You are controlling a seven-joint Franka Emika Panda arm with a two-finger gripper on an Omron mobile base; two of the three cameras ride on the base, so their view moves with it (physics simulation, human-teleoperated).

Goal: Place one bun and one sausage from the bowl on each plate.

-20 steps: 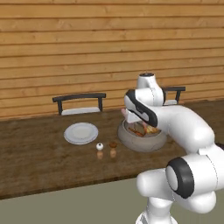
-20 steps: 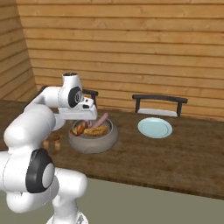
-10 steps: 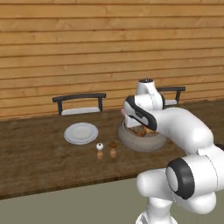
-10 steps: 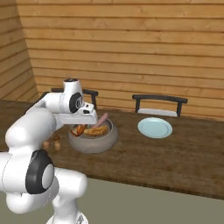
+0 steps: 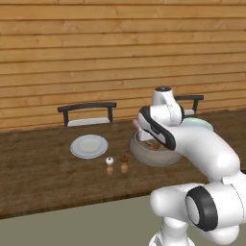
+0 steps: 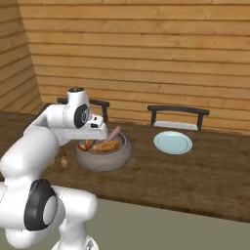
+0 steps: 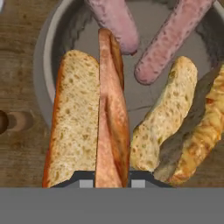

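Lower now, my gripper [image 7: 113,183] sits in the bowl [image 6: 103,158]; I can't tell if it's clenched. Bun [image 7: 112,118] looks light and crumbly, so I'd pinch its middle.

1. Left base view sits behind the arm on its left, looking forward and down across the wooden table [image 5: 43,178] at the plank wall. The arm comes up from the lower right and covers part of the bowl [image 5: 144,153]. Medium distance.
2. Right base view is the mirror setup: behind on the right, arm rising from the lower left, same forward-and-down tilt, similar distance.
3. Both share the bowl, the two shakers [image 5: 116,161] beside it, the chairs and the wall. The pale grey-white plate [image 5: 89,145] shows clearly from the left, the blue-green plate [image 6: 173,142] from the right.
4. Hand view looks straight down into the bowl from super close, rim cut off at the edges.
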